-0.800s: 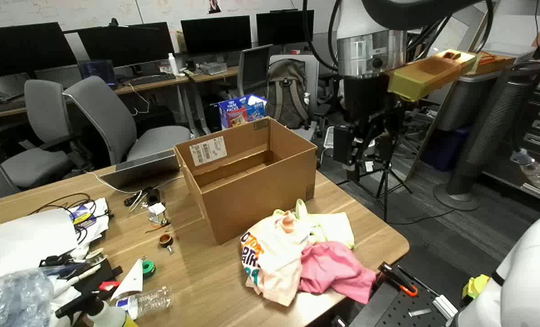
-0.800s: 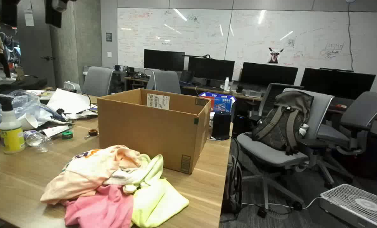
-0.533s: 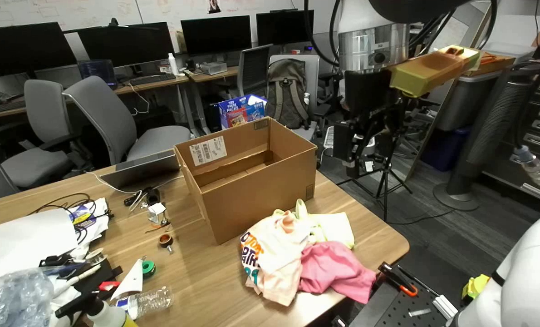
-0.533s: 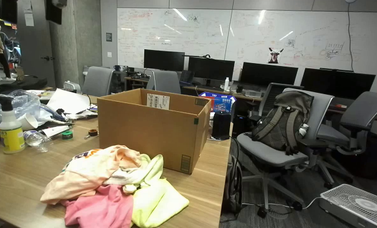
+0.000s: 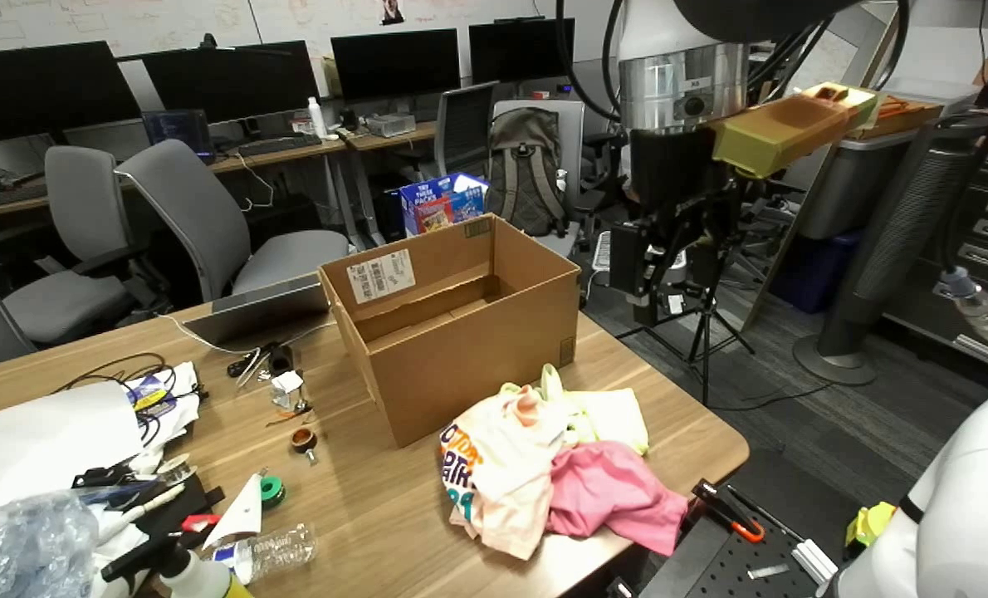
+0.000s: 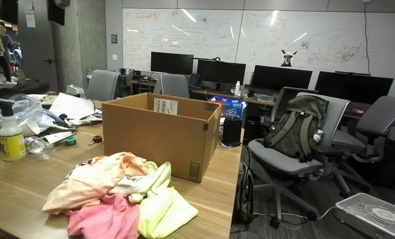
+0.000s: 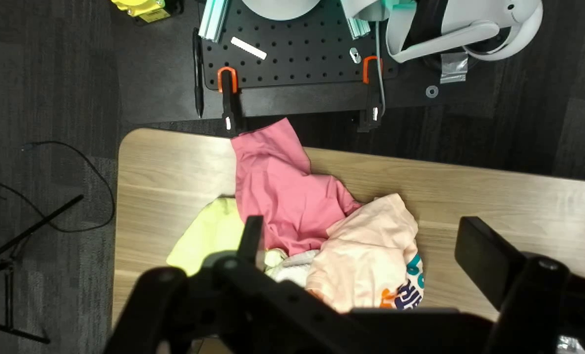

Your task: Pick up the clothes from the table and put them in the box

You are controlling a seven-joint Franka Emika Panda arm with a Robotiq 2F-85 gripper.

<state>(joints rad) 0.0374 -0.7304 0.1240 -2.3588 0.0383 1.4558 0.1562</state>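
- While looking down in the wrist view, see gripper spread wide, fingers well apart, clothes showing in the gap.
- In an exterior view, have gripper hanging in the air, well apart from the box and the clothes.
- Have box upright on the table, top open, printed label on an inner wall.
- Find clothes heaped on the table, just beside the box, on its near side in both exterior views. Can't tell contact with the box wall either way.
- Next to the box: peach shirt with lettering, plus pale green fold.
- Farther from the box: pink garment, partly under the peach shirt, one end over the table edge; yellow garment beside the pink. Can't tell green and yellow as one piece or two.
- Left of the box in both exterior views: spray bottle, clear plastic bottle on its side, green roll, brown ring.
- Beyond the box: blue carton; well apart, backpack on a grey chair.
- On the clothes side of the box, past the table edge: pegboard, two clamps with orange parts at its edge.
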